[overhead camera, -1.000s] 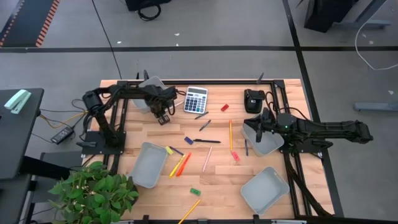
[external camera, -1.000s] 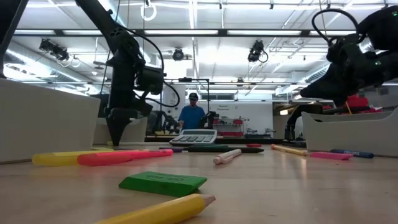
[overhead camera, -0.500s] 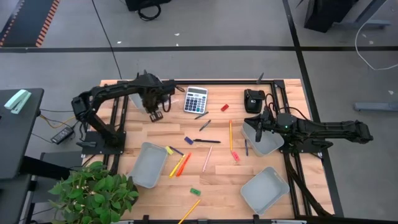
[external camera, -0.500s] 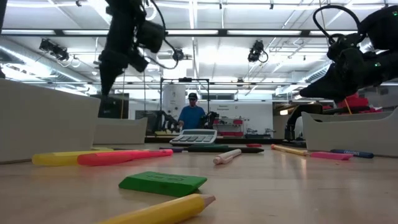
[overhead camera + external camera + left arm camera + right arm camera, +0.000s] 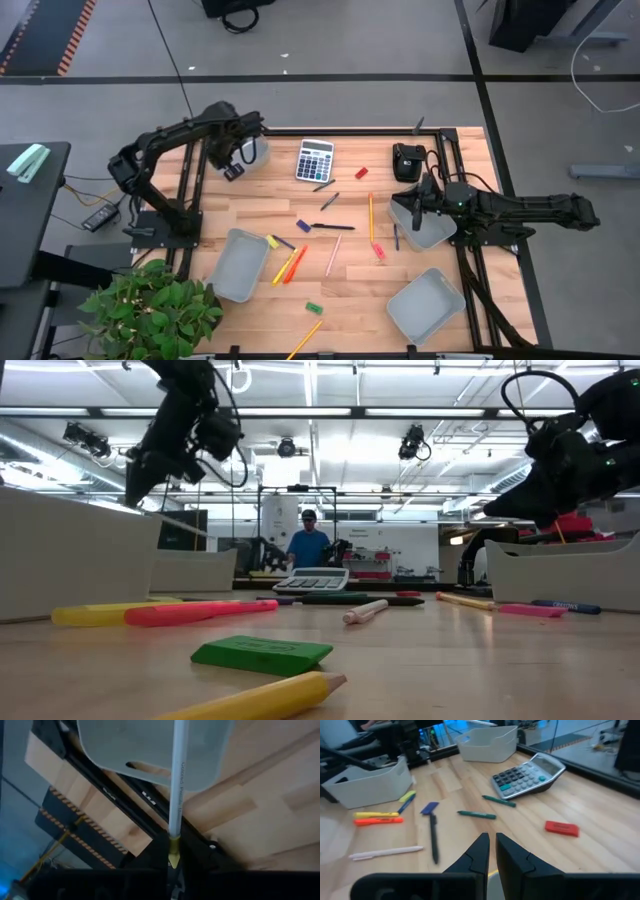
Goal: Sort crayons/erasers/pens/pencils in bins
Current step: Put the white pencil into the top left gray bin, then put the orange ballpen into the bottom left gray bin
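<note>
My left gripper [image 5: 232,170] is raised above the table's far left, by the far-left bin [image 5: 251,150], and is shut on a pale white pencil [image 5: 177,790]. In the left wrist view the pencil reaches out over that bin [image 5: 125,745]. My right gripper [image 5: 419,196] hangs shut and empty over the far end of the right bin [image 5: 428,228]. Pens [image 5: 325,227], a yellow pencil [image 5: 371,215], a pink pencil [image 5: 333,256], crayons [image 5: 287,265] and erasers [image 5: 361,172] lie on the table between the arms. My left gripper pinches the white pencil at its sharpened end [image 5: 173,851] between its two fingers. The pencil runs out to one side of the fingers, across them. It is lifted clear of the table, and in the low view it [image 5: 180,523] slants down from the gripper.
A calculator [image 5: 315,158] and a black device [image 5: 407,160] stand at the far side. Two more bins lie near the front, one on the left [image 5: 240,264] and one on the right [image 5: 425,304]. A green eraser [image 5: 314,308] and a yellow pencil [image 5: 305,338] lie near the front edge. A potted plant [image 5: 150,310] stands at the front left.
My left gripper has risen from the table left of the calculator and gone toward the far-left bin, tipping as it went. It carries the white pencil, now clear of the table.
</note>
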`<action>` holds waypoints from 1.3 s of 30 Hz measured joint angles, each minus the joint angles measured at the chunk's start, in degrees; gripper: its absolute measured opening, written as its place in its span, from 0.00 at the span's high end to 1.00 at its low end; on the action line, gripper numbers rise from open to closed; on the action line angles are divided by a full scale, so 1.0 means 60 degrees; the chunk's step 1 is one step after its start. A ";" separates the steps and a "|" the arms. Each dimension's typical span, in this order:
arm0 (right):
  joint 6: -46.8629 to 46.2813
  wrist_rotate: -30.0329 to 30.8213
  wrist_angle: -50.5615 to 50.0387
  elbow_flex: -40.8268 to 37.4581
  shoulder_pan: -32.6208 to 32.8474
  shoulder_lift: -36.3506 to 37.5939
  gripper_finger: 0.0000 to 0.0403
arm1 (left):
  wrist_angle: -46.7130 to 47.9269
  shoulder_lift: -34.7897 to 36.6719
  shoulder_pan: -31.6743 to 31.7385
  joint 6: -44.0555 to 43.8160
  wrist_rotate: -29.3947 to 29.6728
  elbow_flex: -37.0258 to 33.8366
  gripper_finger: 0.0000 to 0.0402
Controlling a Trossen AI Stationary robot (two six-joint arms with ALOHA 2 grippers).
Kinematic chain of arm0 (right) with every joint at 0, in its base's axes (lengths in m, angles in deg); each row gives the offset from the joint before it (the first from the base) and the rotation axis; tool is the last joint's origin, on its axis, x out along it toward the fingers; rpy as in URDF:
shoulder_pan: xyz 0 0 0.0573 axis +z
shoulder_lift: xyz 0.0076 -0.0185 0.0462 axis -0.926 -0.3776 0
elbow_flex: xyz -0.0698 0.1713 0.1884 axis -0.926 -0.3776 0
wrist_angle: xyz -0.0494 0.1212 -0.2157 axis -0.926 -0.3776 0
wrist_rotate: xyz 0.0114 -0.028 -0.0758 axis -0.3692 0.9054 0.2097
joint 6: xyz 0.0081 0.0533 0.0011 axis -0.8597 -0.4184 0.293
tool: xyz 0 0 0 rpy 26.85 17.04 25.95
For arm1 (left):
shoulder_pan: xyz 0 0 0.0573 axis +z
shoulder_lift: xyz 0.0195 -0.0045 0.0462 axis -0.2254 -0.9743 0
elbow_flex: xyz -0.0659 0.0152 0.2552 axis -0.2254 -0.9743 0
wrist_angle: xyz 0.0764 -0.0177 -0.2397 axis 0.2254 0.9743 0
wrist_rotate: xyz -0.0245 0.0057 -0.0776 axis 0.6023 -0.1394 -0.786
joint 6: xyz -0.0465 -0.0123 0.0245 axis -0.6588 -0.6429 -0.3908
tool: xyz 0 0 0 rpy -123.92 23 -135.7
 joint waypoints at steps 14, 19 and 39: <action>-0.0635 -0.0087 -0.0043 0.0004 0.0000 0.0000 0.90 | -0.1757 -0.0011 0.0817 0.0321 0.0045 -0.0679 0.78; -0.0875 -0.0087 -0.0046 0.0007 0.0000 0.0000 0.90 | -0.2405 -0.0011 0.0962 0.0648 0.0237 -0.0620 0.67; -0.1686 -0.0154 -0.0054 0.0007 0.0000 0.0000 0.90 | -0.1162 0.0907 -0.4103 -0.3037 -0.2487 0.1012 0.73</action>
